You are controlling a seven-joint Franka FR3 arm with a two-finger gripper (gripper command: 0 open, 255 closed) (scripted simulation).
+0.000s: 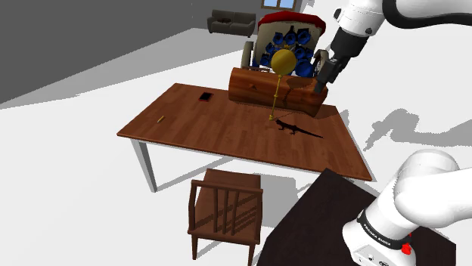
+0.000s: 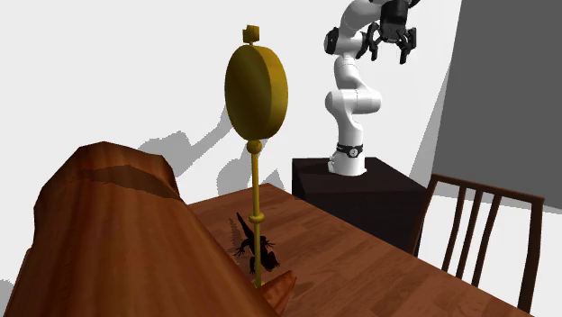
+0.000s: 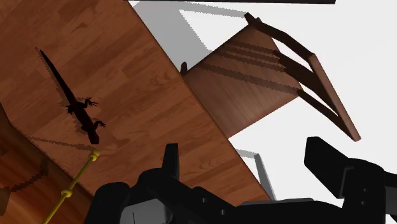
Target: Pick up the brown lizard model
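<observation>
Spread open and carrying nothing, my hand (image 2: pixel 389 47) hangs high above the tabletop (image 1: pixel 197 128), with both black fingers (image 3: pixel 170 159) standing well apart. It is nowhere near the target yet.

The lizard model (image 1: pixel 291 128) lies flat on the wood, out in the open part of the tabletop in front of the wooden chest (image 1: pixel 261 87). It reads very dark, nearly black, with a long thin tail trailing away from the chest. Its head points towards the foot of a thin gold rod that carries a gold disc (image 1: pixel 283 62), and the two are just beside each other. From my wrist, the lizard (image 3: pixel 76 105) sits well off to one side of my fingers, not between them, and I am looking mostly at the table's edge and the wooden chair (image 3: pixel 273 70) below it.

So I judge this to be the start of the reach. Next I would bring the hand over the lizard's body, turn the wrist so the fingers straddle its narrow trunk crosswise, and come down low. The model is slim and hugs the surface, so the fingers must nearly meet the wood, and I need to stay clear of that gold rod by its head.
</observation>
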